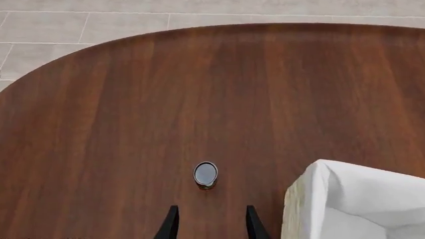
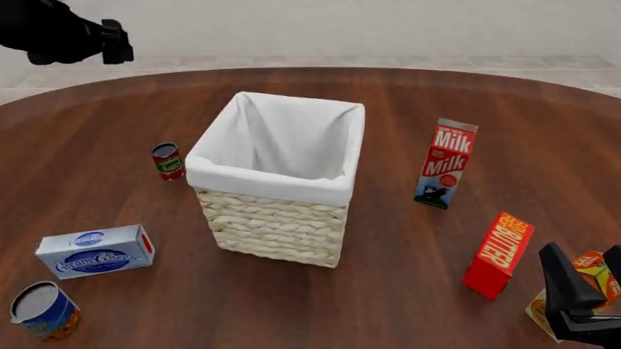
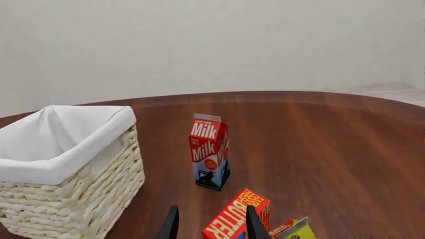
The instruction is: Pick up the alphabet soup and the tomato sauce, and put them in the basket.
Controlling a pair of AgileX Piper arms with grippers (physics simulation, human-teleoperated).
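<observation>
both arms are rendered in plain black with no markings, cables or screws to be made out. the left arm (image 2: pixel 58 33) shows as a rounded, bulky black casing ending in a small blocky, ribbed part. the right gripper (image 2: pixel 582 291) has thick, angular black fingers that taper to wedge shapes. in each wrist view the left gripper (image 1: pixel 209 224) and right gripper (image 3: pixel 209 224) appear as two slim, flat black blades with pointed tips.

Bare brown wooden tabletop (image 2: pixel 116 145) surrounds the small red, green-labelled can (image 2: pixel 168 161); only the tall cream wicker basket (image 2: pixel 276 218) stands near, on one side.
</observation>
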